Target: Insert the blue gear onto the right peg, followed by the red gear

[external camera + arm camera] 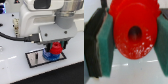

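I work over a glossy white table that throws back soft glare; behind it the room is a blur of pale shapes, and I cannot make out anything more of it. On the table lies a grey plate with a black edge, and I place everything else against it.

The red gear is pinched in my gripper, directly above the end of the plate toward the exterior view's right. In the wrist view the red gear fills most of the picture: shiny red plastic, round, with a raised hub and a dark centre hole, speckled with small highlights. My 2 teal finger pads press against its sides, each backed by a black finger.

Just under the red gear, on that same end of the plate, sits the blue gear, bright blue and wider than the red one. I cannot tell whether the 2 gears touch or are slightly apart. The right peg is hidden by the gears and my fingers. The rest of the plate, toward the exterior view's left, is grey, with a dark peg standing upright on it.

My white arm looms over the plate and blocks the scene behind it, and a black cable runs along it.
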You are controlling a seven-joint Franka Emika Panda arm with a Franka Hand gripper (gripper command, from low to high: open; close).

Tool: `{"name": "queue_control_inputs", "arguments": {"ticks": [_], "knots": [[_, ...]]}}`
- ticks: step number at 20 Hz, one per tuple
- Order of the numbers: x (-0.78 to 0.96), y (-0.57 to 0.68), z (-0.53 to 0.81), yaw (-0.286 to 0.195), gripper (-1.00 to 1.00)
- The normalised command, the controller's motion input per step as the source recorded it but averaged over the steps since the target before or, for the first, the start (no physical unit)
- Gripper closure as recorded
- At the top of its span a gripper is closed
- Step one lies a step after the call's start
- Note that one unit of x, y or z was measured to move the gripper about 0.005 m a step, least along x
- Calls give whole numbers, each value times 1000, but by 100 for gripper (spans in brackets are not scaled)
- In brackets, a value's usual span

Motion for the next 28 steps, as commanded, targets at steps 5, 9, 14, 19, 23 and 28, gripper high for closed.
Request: {"name": "queue_control_inputs", "arguments": {"ticks": [5, 9, 14, 19, 23, 28], "knots": [[19, 5, 79, 0, 100], [12, 3, 346, 0, 100], [14, 5, 226, 0, 100], [30, -44, 107, 0, 100], [50, -92, -21, 0, 100], [78, -135, -94, 0, 100]]}}
